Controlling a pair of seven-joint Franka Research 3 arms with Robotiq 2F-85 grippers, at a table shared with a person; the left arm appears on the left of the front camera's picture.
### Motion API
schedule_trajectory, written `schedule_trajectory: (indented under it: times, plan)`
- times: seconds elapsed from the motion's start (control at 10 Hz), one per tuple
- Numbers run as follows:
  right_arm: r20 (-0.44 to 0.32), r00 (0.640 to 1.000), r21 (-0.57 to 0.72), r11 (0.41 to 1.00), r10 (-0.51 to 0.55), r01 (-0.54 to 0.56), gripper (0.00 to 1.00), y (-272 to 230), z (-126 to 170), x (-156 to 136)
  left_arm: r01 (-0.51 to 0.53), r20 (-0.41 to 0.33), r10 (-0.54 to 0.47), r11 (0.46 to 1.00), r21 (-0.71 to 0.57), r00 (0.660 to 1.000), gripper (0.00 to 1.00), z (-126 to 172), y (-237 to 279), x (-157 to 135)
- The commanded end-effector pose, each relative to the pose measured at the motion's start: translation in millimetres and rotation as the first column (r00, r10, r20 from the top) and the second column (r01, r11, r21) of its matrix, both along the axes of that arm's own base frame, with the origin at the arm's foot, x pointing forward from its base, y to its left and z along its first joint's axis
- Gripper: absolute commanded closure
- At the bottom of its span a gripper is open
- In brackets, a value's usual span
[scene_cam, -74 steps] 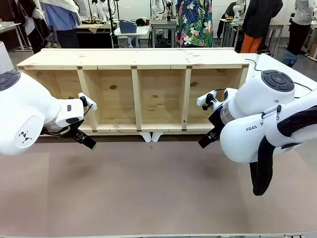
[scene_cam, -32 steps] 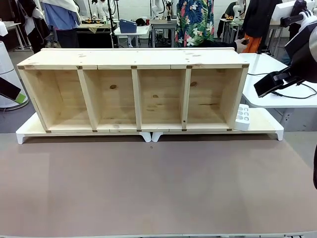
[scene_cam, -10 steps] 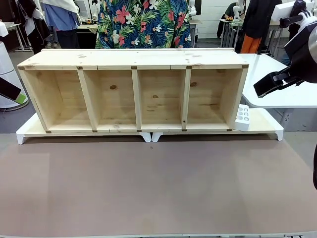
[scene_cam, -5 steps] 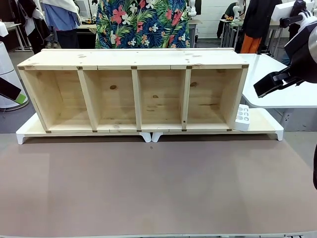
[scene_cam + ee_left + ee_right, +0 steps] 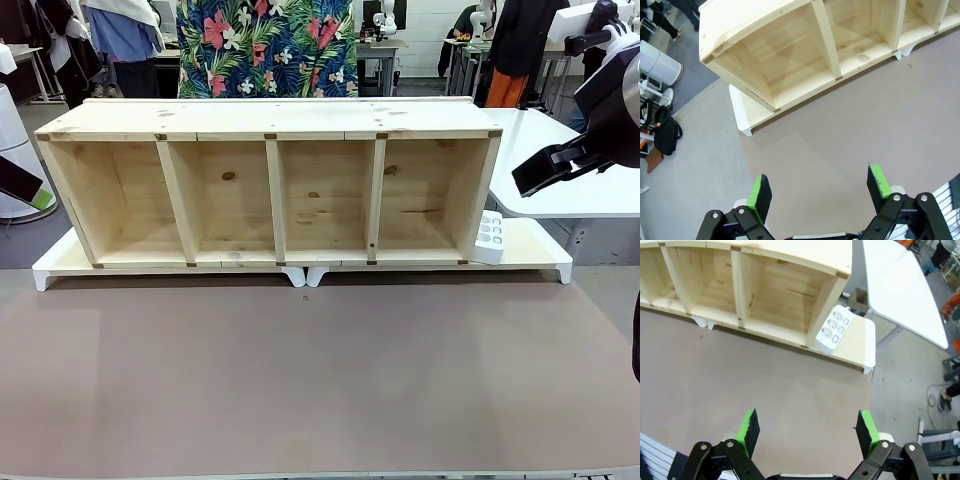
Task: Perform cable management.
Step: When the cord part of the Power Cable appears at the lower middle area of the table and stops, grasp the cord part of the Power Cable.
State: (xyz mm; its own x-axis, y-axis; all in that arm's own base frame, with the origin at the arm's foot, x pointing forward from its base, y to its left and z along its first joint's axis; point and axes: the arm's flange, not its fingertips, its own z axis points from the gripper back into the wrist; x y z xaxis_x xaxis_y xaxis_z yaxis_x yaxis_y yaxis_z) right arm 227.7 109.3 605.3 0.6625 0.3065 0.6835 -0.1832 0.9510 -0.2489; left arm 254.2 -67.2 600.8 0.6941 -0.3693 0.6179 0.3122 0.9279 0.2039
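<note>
The cable's white power strip (image 5: 489, 238) leans against the right outer wall of the wooden shelf (image 5: 270, 120); it also shows in the right wrist view (image 5: 834, 329), sockets facing up. Its black cord is hidden. My right gripper (image 5: 807, 426) hangs open high above the brown table, well short of the strip, with nothing between its green pads. A black finger (image 5: 546, 168) of it shows at the right edge. My left gripper (image 5: 819, 187) is also open and holds nothing, high over the brown table's left side. One of its fingers (image 5: 22, 183) shows at the left edge.
The four-compartment shelf stands on a white base (image 5: 540, 250) at the far side of the brown table top (image 5: 320, 370). A white table (image 5: 565, 130) lies to the right. A person in a floral shirt (image 5: 265, 45) stands behind the shelf.
Both arms left the front of the shelf for the sides seconds ago and have held still since. The person in the floral shirt has stepped leftward behind the shelf.
</note>
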Motion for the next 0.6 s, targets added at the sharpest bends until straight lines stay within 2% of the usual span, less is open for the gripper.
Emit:
schedule_trajectory:
  times: [0.0, 0.5]
  plan:
    - [-0.001, 1.000, 0.001, 1.000, -0.004, 0.004, 0.00, -0.8, -0.2, 0.6, 0.011, 0.007, -0.011, 1.000, 0.005, 1.000, 0.00, 1.3, 0.1, -0.3]
    - [-0.001, 1.000, 0.001, 1.000, -0.004, 0.004, 0.00, -0.8, -0.2, 0.6, 0.011, 0.007, -0.011, 1.000, 0.005, 1.000, 0.00, 1.3, 0.1, -0.3]
